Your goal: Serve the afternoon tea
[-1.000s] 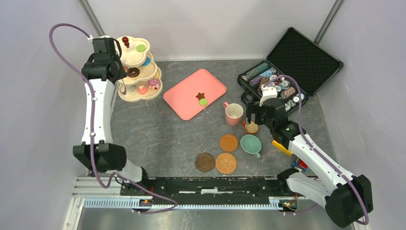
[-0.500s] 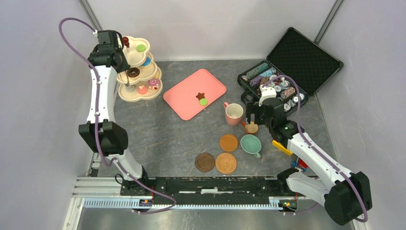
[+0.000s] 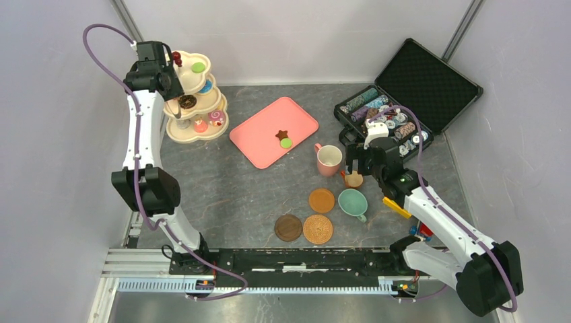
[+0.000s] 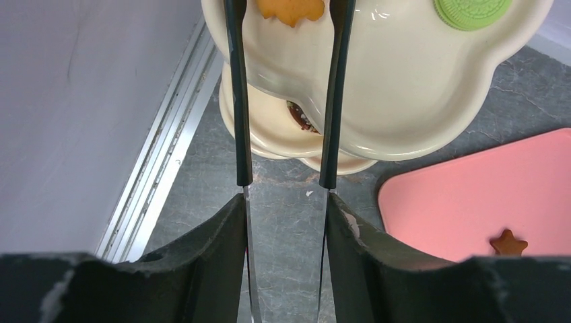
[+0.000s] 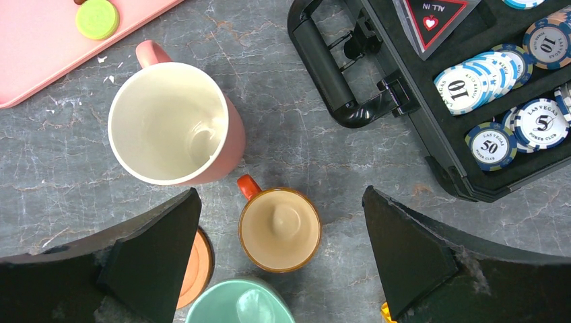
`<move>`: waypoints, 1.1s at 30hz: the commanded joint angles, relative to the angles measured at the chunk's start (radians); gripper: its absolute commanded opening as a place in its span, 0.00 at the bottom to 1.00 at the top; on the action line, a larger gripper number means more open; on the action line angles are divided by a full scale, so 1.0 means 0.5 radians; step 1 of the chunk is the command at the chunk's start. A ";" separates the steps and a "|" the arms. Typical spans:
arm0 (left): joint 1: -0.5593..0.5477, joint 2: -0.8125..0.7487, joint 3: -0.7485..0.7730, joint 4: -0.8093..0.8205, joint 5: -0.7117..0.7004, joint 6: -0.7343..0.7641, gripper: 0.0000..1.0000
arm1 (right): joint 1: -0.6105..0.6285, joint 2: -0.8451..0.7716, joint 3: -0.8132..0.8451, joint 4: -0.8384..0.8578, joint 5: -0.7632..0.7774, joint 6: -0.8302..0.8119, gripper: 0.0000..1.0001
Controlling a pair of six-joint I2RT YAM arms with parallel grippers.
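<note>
Jaws parted over the stand point(image 4: 404, 87) and brown cup point(image 5: 281, 230).
Left gripper point(image 4: 285, 20) frames a star biscuit point(image 4: 293, 8) on the top tier, at the far-left corner of the worktop point(image 3: 222, 195); right gripper point(image 5: 279, 202), wide open, brackets the upright cup, handle toward the pink cup point(image 5: 172, 124), teal cup point(image 5: 236, 306) just beside.

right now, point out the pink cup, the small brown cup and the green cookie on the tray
pink cup point(image 5: 168, 124), right wrist view, on its cream inside
small brown cup point(image 5: 279, 230), right wrist view, on its inner bottom
green cookie point(image 5: 97, 18), right wrist view, on its flat top
</note>
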 commanded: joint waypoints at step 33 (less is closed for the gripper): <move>-1.200 -0.475 -0.619 0.163 0.310 -0.040 0.51 | 0.007 0.002 0.051 -0.013 0.043 0.024 0.98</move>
